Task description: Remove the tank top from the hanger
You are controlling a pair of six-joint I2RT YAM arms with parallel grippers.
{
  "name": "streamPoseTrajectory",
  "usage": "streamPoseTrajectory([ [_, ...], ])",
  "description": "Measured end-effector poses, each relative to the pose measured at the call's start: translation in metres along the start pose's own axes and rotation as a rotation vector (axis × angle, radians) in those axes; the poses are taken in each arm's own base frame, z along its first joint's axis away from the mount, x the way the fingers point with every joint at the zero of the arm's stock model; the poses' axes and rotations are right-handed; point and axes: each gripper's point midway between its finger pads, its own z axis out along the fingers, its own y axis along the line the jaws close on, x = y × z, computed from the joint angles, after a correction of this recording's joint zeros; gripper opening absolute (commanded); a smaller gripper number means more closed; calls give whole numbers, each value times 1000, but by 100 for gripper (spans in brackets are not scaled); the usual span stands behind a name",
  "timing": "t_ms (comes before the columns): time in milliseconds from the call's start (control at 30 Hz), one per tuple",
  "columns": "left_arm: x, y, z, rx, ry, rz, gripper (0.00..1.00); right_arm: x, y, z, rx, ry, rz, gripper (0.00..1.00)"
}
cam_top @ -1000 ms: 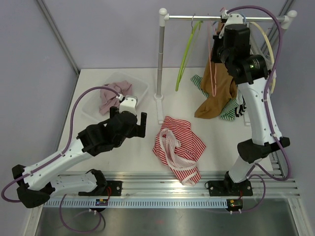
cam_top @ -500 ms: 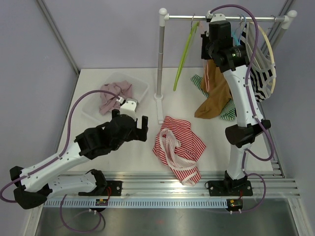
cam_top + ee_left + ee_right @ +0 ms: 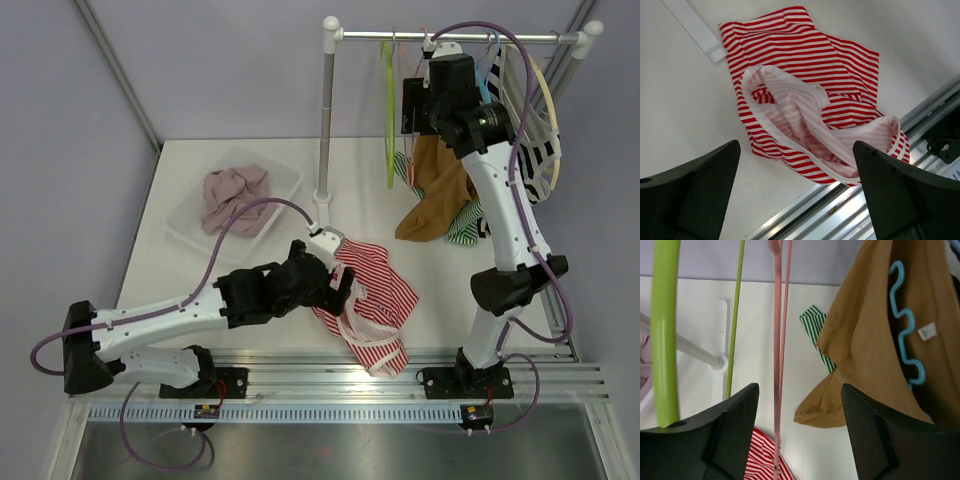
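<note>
Rail [image 3: 450, 37] across the top view carries the brown tank top [image 3: 437, 190]; the right gripper [image 3: 410, 115] sits just under the rail, beside it. Left wrist: left gripper [image 3: 796, 145] spread wide and empty above a red striped top [image 3: 805, 90]. Right wrist: fingers parted, grasping nothing, with the tank top on its blue hanger [image 3: 905, 340].

No legible text, white tag [image 3: 927, 331] on brown garment [image 3: 860, 340], print too small to read

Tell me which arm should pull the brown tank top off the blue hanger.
Probably right: the right gripper is open at the rail beside the brown tank top; the left gripper is low over the striped garment.
</note>
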Motion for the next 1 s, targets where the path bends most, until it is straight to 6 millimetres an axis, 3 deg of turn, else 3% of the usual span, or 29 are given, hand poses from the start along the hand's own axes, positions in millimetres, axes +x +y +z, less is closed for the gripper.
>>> streamPoseTrajectory([
  [67,6,-13,10,32,17,26,99,-3,-4,-18,-6,-17,13,95],
  [133,11,-24,19,59,28,48,99,-5,-9,-42,-17,-40,26,99],
  [333,33,-40,48,104,71,97,99,0,-22,-121,-83,-131,78,100],
  [467,57,-48,73,118,132,134,99,29,-22,-167,-179,-165,123,100],
  [600,91,-47,98,99,222,180,99,59,-6,-201,-340,-184,143,99],
  [800,137,-40,121,59,339,249,99,81,18,-242,-558,-223,133,100],
  [900,137,-49,132,75,345,252,86,89,22,-256,-611,-236,129,100],
  [933,138,-53,136,84,348,252,62,89,21,-260,-618,-243,127,100],
  [1000,135,-62,140,102,341,244,37,91,21,-266,-627,-257,126,99],
])
